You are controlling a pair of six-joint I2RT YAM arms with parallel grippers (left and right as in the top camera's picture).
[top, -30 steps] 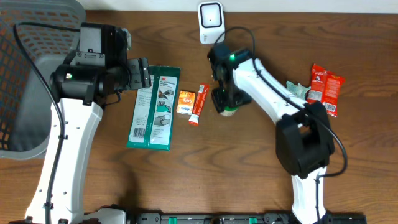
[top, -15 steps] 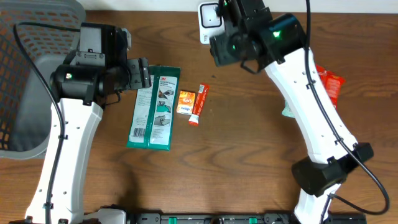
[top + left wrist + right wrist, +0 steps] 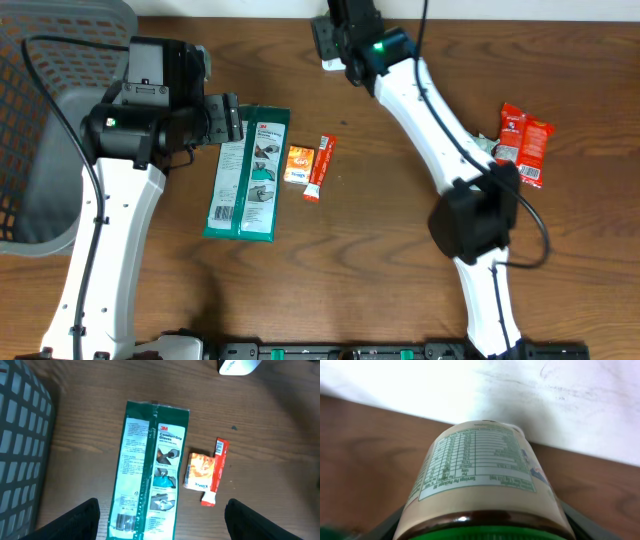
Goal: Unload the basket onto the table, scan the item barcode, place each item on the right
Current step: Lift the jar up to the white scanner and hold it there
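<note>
My right gripper (image 3: 482,527) is shut on a brown bottle (image 3: 480,475) with a green cap and a beige label; the label's nutrition panel faces the wrist camera. In the overhead view the right gripper (image 3: 345,28) is at the table's back edge, over the white scanner, which it mostly hides. A corner of the scanner (image 3: 239,366) shows in the left wrist view. No barcode on the bottle is in view. My left gripper (image 3: 232,118) hangs open above a green glove packet (image 3: 150,465), its fingers (image 3: 75,520) wide apart with nothing between them.
The green packet (image 3: 248,172) lies left of centre with an orange sachet (image 3: 298,163) and a red stick pack (image 3: 320,167) beside it. Red snack packets (image 3: 524,142) lie at the right. A grey mesh basket (image 3: 40,120) stands at the far left.
The right arm lifted the bottle from the middle of the table and carried it back to the scanner at the far edge. The left arm has not moved.
</note>
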